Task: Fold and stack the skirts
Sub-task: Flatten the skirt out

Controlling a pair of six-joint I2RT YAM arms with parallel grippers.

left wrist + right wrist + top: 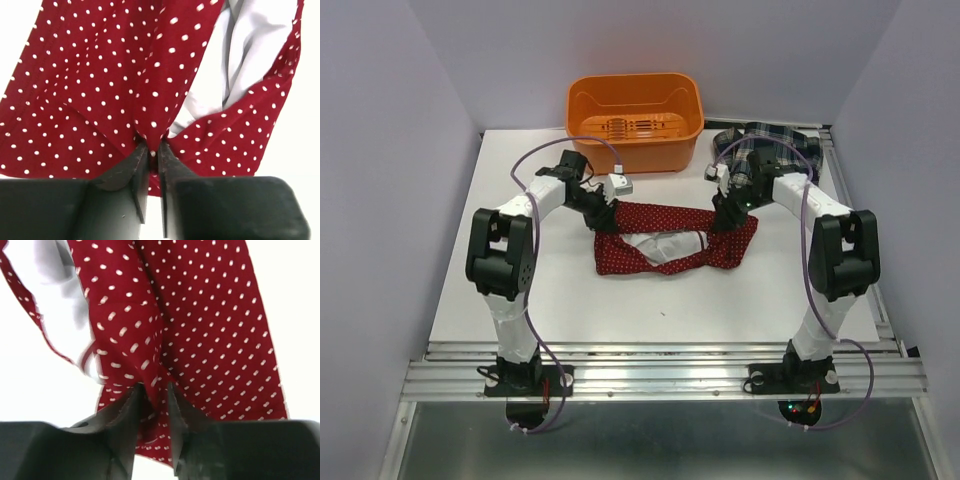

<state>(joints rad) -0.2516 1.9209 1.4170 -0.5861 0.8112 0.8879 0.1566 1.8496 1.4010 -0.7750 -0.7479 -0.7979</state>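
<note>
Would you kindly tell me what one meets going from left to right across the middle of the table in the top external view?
Left gripper at the skirt's left end → dark red white-dotted cloth skirt → right gripper at its right end.

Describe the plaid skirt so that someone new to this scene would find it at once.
Start at the orange bin at the far edge and look just to its right. The plaid skirt lies bunched there in the far right corner. It is checked dark green, navy and white, unlike the red dotted skirt spread in the middle.
</note>
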